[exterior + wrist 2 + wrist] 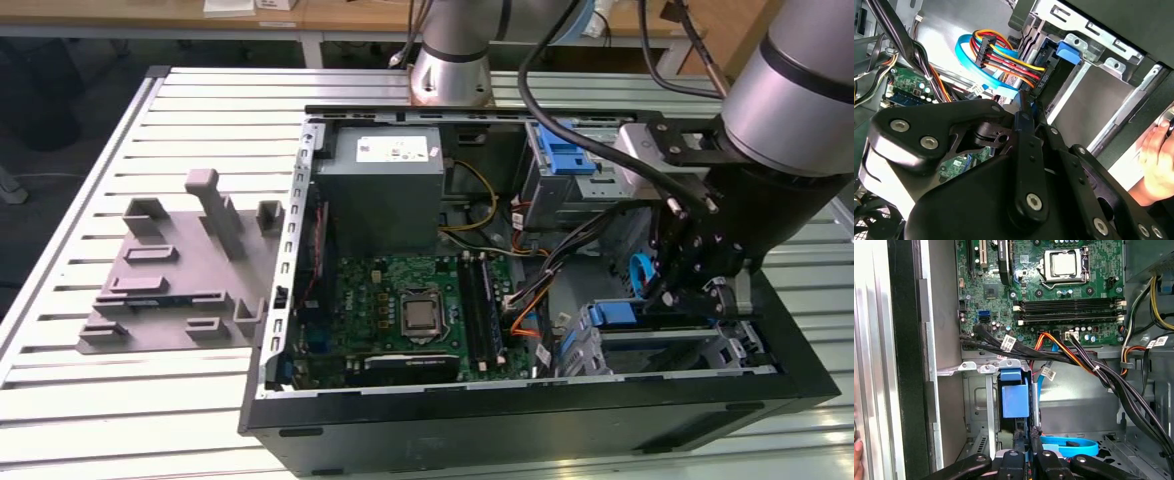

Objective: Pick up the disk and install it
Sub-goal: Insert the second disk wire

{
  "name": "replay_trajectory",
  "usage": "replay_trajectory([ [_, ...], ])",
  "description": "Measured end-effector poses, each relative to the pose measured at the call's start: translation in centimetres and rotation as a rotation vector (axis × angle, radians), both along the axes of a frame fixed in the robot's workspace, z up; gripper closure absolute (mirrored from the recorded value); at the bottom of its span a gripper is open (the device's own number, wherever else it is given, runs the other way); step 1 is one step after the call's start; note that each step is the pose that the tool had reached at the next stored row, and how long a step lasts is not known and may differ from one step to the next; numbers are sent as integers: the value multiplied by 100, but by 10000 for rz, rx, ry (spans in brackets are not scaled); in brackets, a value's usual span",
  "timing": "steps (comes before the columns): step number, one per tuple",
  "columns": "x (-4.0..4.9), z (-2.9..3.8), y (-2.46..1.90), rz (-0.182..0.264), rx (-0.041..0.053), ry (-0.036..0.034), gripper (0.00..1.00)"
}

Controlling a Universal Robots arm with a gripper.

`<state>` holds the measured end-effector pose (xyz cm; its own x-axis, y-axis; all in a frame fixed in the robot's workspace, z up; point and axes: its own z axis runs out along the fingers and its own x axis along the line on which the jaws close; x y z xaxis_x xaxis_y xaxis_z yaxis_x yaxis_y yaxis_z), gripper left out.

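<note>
The disk sits low in the drive cage [727,345] at the open computer case's corner, on the exterior view's right. Its blue carrier end [614,314] faces the motherboard and also shows in both wrist views [1015,397] [1072,50]. My gripper [697,300] reaches down into the case right over that cage. In the first wrist view its two fingers stand close together, and the gripper [1026,436] has its tips at the blue carrier end. I cannot tell whether anything is pinched between them. The gripper's black linkage [1024,165] hides most of the cage floor.
Black, orange and blue cables [1074,357] run across the case beside the cage. The motherboard [414,300] and grey power supply box [387,175] lie to the exterior view's left. A person's hand [1156,160] rests outside the case wall. A grey fixture [180,270] stands on the table.
</note>
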<state>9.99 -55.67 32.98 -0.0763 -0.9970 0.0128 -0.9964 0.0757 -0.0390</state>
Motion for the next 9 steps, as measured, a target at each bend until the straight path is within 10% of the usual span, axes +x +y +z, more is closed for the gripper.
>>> replay_trajectory([
  [9,0,-1,0,1,1,0,84],
])
